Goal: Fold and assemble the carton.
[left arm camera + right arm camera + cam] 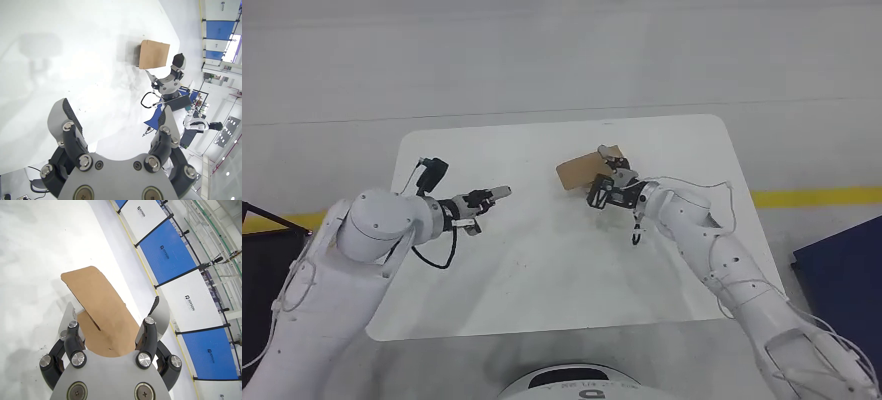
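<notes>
Left gripper (pixel 497 192) hangs low over the left-hand part of the white bench (pixel 542 280), pointed across toward the middle. In its own wrist view, the left gripper (pixel 117 115) has its jaws released and spread wide, ribbed black pads (pixel 72 113) facing in, nothing between them but bare bench (pixel 56 47). Well apart from it, right of centre and toward the far edge, sits the carton (pixel 582 168): brown cardboard, partly folded up. From the left wrist the carton (pixel 154 54) shows one flat square panel raised off the surface, with a shadowed hollow on the side away from the other arm. From the right wrist the carton (pixel 98 291) shows a long panel with rounded corners, tilted up from the bench (pixel 28 256), a lower panel under it, and a narrow slot (pixel 94 323) where the two meet. Right gripper (pixel 614 180) is at the carton's right end, just beside it. Its jaws are released too: the right gripper (pixel 113 308) straddles the near end of the cardboard, one finger (pixel 67 313) next to the panel's edge, the other finger (pixel 160 309) standing off it. Whether the near finger touches cardboard, cannot tell. From the left wrist, the right gripper (pixel 164 68) sits just off the panel's edge.
</notes>
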Controlling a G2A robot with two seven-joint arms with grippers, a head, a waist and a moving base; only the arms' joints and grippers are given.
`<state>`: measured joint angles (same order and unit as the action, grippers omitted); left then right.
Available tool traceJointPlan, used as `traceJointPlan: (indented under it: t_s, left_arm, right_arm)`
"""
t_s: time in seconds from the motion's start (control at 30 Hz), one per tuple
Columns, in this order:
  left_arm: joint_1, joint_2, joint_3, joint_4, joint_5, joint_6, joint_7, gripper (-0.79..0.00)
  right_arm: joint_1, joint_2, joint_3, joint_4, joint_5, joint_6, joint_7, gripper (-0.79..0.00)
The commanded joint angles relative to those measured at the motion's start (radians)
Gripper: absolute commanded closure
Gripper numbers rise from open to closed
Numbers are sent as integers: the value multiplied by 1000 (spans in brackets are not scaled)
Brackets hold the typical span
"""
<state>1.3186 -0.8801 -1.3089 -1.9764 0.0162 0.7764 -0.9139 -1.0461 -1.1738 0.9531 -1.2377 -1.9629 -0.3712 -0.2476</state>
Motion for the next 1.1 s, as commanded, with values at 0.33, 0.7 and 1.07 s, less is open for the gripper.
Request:
traceJointPlan:
  t_s: [0.33, 0.7, 1.07]
  left_arm:
    - [48, -2, 1, 3, -53, -53, 45, -785]
    - [43, 0, 1, 6, -66, -49, 56, -785]
    - [13, 1, 16, -4, -72, -32, 50, -785]
  right_arm:
    - [35, -28, -72, 3, -98, 96, 100, -212]
    - [-34, -8, 25, -41, -11, 120, -62, 0]
    - [-145, 46, 229, -27, 569, -573, -338, 0]
